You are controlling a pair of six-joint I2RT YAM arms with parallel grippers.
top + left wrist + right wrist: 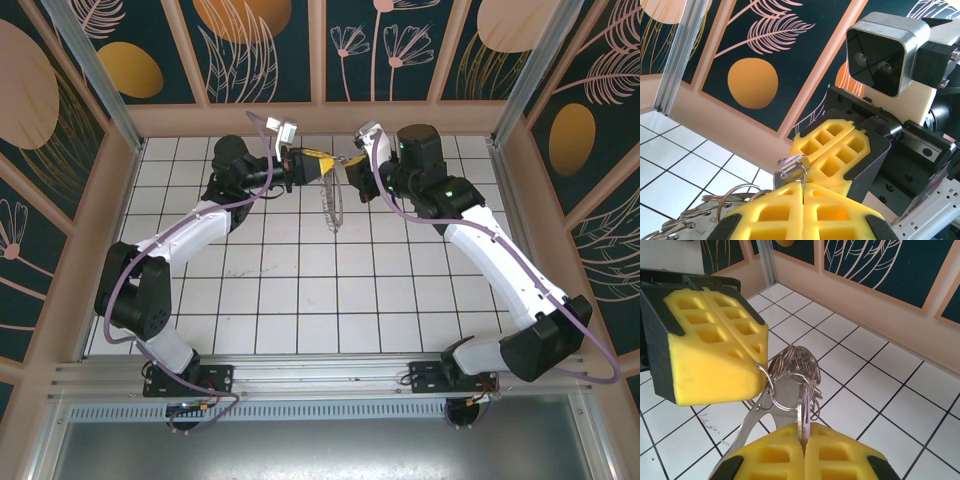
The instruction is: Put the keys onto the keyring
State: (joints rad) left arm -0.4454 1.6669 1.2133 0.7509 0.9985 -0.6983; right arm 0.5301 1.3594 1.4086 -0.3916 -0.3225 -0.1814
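1. The right gripper (804,442) has its yellow fingers pressed together on the key (801,416). The key stands edge-on, its long axis running straight out from the fingertips toward the keyring (790,365).
2. The left gripper (754,356) is also closed, pinching one loop of the keyring at its tip.
3. The two grippers meet tip to tip over the far middle of the tiled table (300,290).
4. The rest of the keyring hangs between them as a bunch of small metal rings.
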